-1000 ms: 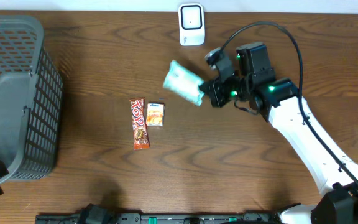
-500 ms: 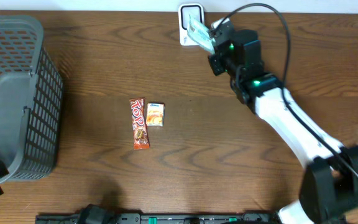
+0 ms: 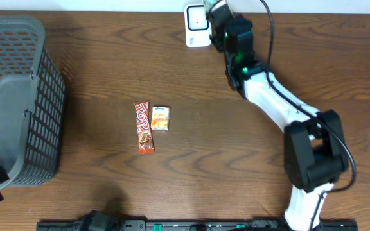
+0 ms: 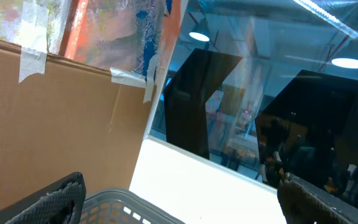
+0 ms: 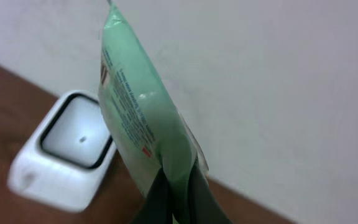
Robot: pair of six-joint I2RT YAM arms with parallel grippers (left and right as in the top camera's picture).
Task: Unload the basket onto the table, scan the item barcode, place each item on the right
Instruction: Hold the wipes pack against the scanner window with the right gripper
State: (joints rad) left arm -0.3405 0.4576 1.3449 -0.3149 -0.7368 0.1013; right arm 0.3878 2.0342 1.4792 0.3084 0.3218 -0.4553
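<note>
R gripper [image 5: 176, 199] pinched tight on the btm edge of a green pouch [image 5: 138, 118], pouch upright, just beside the white barcode scanner [image 5: 67, 146] at table's far edge. L gripper [image 4: 185, 202] spread wide nr grey basket [image 3: 18, 96].

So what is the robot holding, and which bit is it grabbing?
A green packet, pinched at one end by the right gripper.

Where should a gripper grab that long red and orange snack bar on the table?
Come down from above and pinch the long red and orange snack bar across its narrow width, probably at the half nearer the robot: it lies flat, and the small yellow packet sits close beside its far half.
</note>
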